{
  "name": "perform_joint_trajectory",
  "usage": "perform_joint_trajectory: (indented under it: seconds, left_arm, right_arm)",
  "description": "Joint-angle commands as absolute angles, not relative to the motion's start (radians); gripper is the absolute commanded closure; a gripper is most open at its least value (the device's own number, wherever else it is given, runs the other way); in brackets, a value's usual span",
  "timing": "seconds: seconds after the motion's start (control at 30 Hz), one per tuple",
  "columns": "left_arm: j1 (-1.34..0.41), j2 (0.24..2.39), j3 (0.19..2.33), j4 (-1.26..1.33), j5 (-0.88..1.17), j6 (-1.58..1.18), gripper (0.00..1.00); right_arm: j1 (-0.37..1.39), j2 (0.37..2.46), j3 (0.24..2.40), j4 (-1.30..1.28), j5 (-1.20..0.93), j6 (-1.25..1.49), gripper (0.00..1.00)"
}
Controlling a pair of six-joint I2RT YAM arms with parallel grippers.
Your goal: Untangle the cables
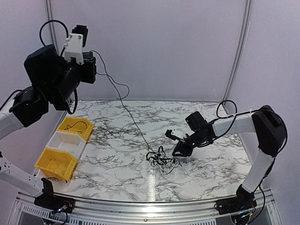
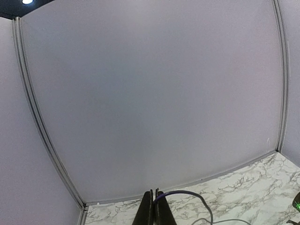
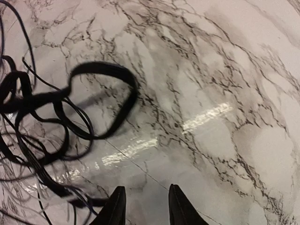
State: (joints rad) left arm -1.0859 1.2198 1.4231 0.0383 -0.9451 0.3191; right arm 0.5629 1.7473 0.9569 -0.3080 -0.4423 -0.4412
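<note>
Cables (image 1: 161,160): a tangled clump on the surface (image 1: 117,183), centre, nearer its front edge; bare marble surrounds it. Three bins (image 1: 63,146) line the left edge. Right jaws, parted and gripping nothing, hover low just right of the clump. One strand (image 1: 133,120) slants taut up-left and rearward to the raised left jaws, closed on it.

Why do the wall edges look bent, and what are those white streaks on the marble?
Top view: the wide lens bows the wall posts, and lamp glare streaks the table. Left wrist view: the wall seam curves likewise; a lamp shows top left. Right wrist view: glare again on the table, and the nearby cables look thick and soft.
</note>
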Motion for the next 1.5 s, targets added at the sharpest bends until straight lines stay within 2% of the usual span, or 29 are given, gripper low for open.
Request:
perform_joint_trajectory:
  seconds: [0.0,0.07,0.1,0.27,0.43,0.47,0.63,0.87,1.13,1.3,1.33,1.47]
  left_arm:
    - [-1.082,1.206,1.549,0.026,-0.992,0.463,1.00]
    - [-1.083,1.213,1.588,0.025,-0.997,0.490,1.00]
    - [-1.083,1.216,1.604,0.021,-0.995,0.495,1.00]
    - [-1.097,1.217,1.628,0.002,-0.979,0.454,1.00]
    - [-1.103,1.217,1.639,-0.032,-0.989,0.459,1.00]
    - [-1.103,1.219,1.650,-0.035,-0.992,0.465,1.00]
    - [-1.107,1.234,1.702,-0.082,-0.968,0.445,1.00]
    - [-1.111,1.210,1.644,-0.090,-0.971,0.397,1.00]
    - [-1.111,1.168,1.590,-0.090,-0.992,0.384,1.00]
    - [-1.111,1.153,1.587,-0.089,-1.001,0.390,1.00]
    - [-1.111,1.150,1.589,-0.090,-1.003,0.393,1.00]
    - [-1.111,1.136,1.620,-0.090,-1.004,0.404,1.00]
  right_arm:
    - [0.488,1.738,0.988,-0.341,-0.432,-0.420,0.72]
    - [0.461,1.743,0.988,-0.345,-0.439,-0.424,0.85]
    - [0.450,1.744,0.990,-0.350,-0.445,-0.428,0.87]
    - [0.442,1.666,0.987,-0.344,-0.523,-0.452,0.80]
    - [0.460,1.559,0.954,-0.312,-0.593,-0.468,0.68]
    - [0.472,1.542,0.952,-0.313,-0.603,-0.479,0.62]
    - [0.663,1.483,0.952,-0.297,-0.545,-0.553,0.48]
    - [0.810,1.635,1.022,-0.252,-0.457,-0.550,0.39]
    - [0.886,1.797,1.130,-0.206,-0.407,-0.535,0.35]
    - [0.896,1.886,1.173,-0.185,-0.355,-0.513,0.36]
    - [0.896,1.905,1.181,-0.193,-0.334,-0.511,0.38]
    - [0.889,1.938,1.160,-0.210,-0.328,-0.534,0.65]
